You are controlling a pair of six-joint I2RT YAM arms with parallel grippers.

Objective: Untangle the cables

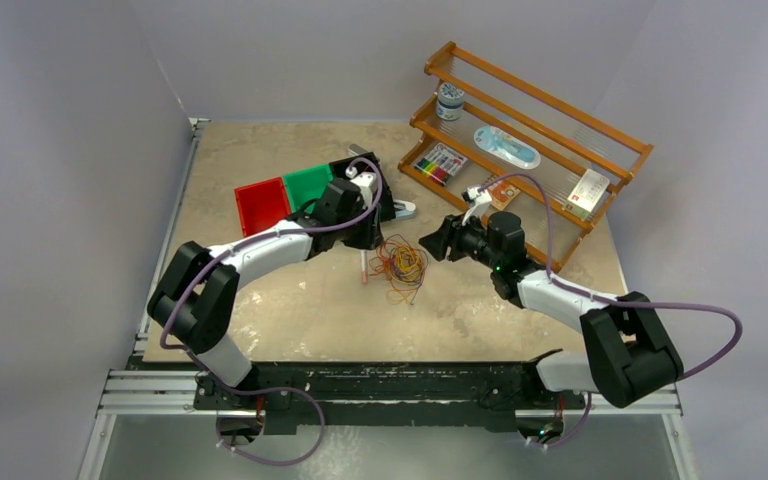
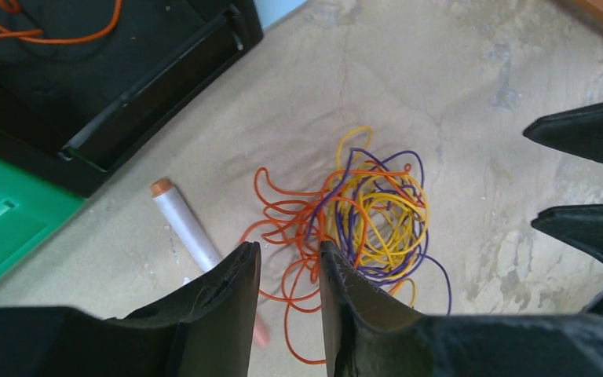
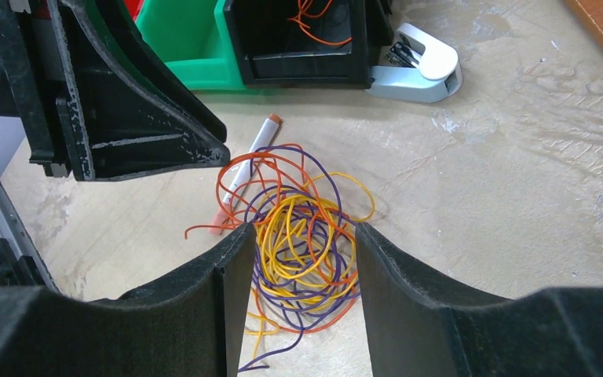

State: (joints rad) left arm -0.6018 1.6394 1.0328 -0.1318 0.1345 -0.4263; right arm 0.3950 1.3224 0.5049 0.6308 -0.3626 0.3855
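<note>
Orange-yellow-purple cables (image 2: 369,220) between left claw (image 2: 289,251), right claw (image 3: 302,232); marker (image 2: 184,224) just beside

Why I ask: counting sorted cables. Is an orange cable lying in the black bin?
Yes, an orange cable lies inside the black bin, apart from the tangle.

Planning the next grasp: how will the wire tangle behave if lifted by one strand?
Probably floppy: the wires lie in thin, loose loops. Orange, yellow and purple strands interlace, so one would likely drag the rest along. Thin, so likely light.
</note>
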